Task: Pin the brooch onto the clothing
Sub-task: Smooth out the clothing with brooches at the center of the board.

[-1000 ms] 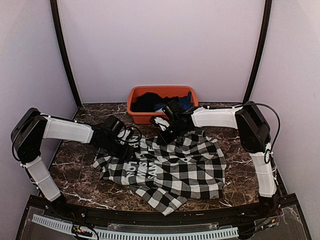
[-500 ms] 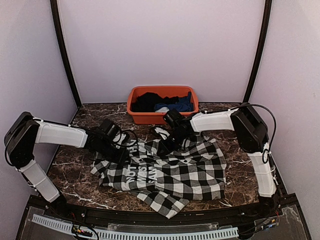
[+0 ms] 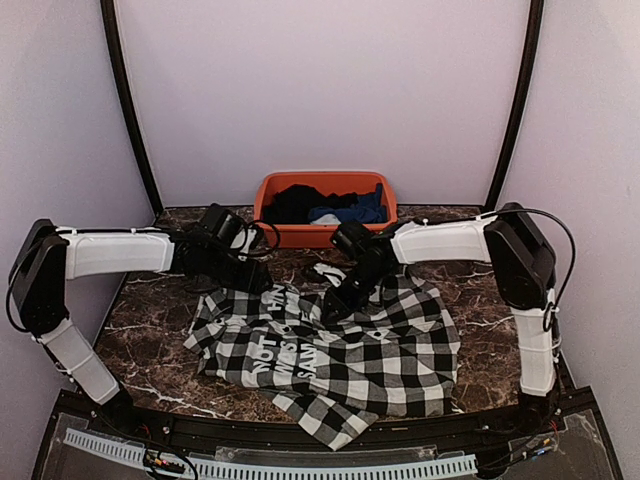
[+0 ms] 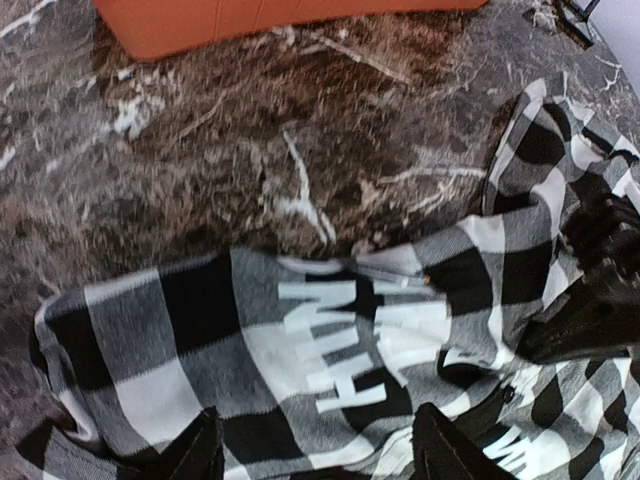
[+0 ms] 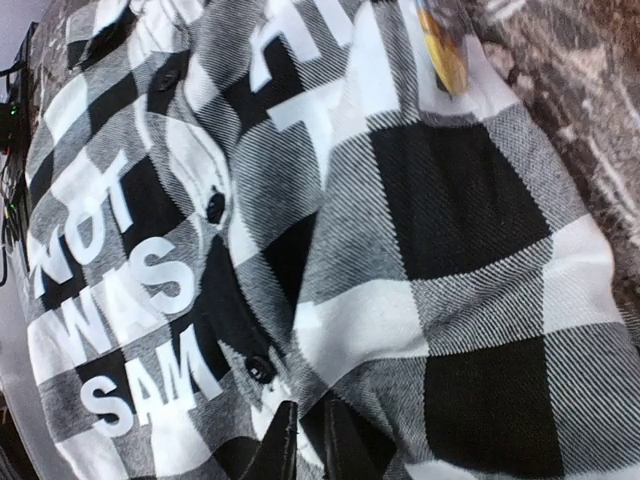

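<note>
The clothing [image 3: 340,350] lies spread across the middle of the desk [image 3: 150,340]. It is a black-and-white check shirt, rumpled, with the hem toward the near edge. On its checked cloth the white block letters [image 5: 130,300] read NOT, WAS, SAM, and a row of dark buttons runs just beside them. Up at the shirt's far edge there is a small yellow-orange piece, the brooch [image 5: 443,48], resting on a white square right where the cloth meets the marble. It is blurred, so no detail can be made out.

The right hand [image 3: 335,305] is down on the shirt near its far middle, with the arm reaching in from the right side. The wrist view shows its two fingers [image 5: 345,450] nearly pressed together with only a thin slit between them, the tips right at the button strip. Whether any cloth is nipped in there, I cannot tell.

The left hand [image 3: 252,274] is over at the shirt's far left corner. It is spread wide, both dark fingers [image 4: 200,450] well apart with nothing between them, hanging above checked fabric and lettering. Bare marble lies beyond it.

At the back of the desk, against the wall, sits an orange tub [image 3: 300,237]. A black garment [image 3: 295,203] and a blue garment [image 3: 365,208] are heaped inside it, well apart from the shirt.
</note>
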